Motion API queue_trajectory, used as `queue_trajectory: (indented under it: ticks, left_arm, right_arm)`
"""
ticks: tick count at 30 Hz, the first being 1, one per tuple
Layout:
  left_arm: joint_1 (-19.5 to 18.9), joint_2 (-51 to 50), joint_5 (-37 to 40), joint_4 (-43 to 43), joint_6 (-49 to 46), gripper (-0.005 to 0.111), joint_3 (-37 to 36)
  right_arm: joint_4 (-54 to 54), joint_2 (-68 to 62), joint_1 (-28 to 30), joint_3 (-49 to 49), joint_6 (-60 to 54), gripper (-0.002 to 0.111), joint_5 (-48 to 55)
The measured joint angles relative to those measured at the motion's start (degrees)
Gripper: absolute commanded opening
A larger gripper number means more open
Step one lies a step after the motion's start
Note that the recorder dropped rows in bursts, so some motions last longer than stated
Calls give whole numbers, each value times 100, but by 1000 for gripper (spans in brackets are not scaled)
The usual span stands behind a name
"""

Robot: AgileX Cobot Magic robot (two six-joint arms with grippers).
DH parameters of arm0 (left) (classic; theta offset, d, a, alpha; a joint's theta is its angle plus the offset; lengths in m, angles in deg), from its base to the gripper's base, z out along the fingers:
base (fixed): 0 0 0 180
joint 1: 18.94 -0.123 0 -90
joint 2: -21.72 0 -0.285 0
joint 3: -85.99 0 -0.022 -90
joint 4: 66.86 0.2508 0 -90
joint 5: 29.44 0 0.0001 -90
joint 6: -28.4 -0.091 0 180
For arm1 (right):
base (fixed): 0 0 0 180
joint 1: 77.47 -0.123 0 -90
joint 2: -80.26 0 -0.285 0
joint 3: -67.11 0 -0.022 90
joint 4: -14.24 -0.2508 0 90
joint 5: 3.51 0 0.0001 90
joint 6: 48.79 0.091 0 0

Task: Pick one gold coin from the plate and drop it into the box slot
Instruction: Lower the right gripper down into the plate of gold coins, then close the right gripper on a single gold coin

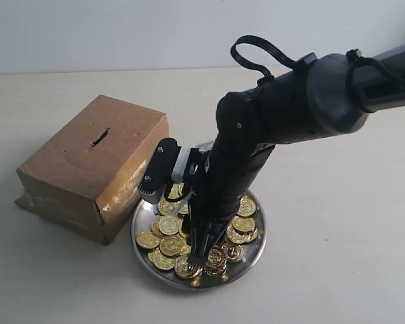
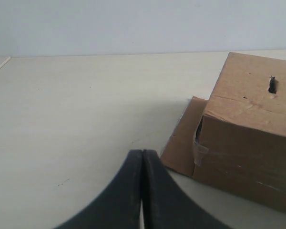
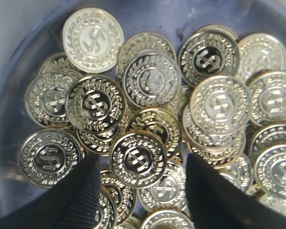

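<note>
The silver plate (image 1: 252, 258) holds a heap of gold coins. My right gripper (image 1: 201, 255) reaches down into the heap at the plate's front. In the right wrist view that gripper (image 3: 142, 164) is open, its two dark fingers standing on either side of one gold coin (image 3: 138, 159) that lies flat on top of others. The brown box (image 1: 94, 162) stands left of the plate, with its dark slot (image 1: 99, 138) in the top panel. My left gripper (image 2: 142, 153) is shut and empty, well above the table beside the box (image 2: 250, 143); the slot (image 2: 272, 85) shows there too.
The right arm (image 1: 304, 101) slants down from the upper right over the plate. A loose cardboard flap (image 2: 181, 143) sticks out at the box's base. The pale table (image 1: 337, 223) stretches around both objects.
</note>
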Motion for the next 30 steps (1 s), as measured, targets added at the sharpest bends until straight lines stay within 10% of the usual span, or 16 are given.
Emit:
queue_trajectory:
  ticks: [30]
  left_arm:
    - [0,0,0,0,0,0,0]
  right_arm:
    - [0,-209,0,0,21,51,-237]
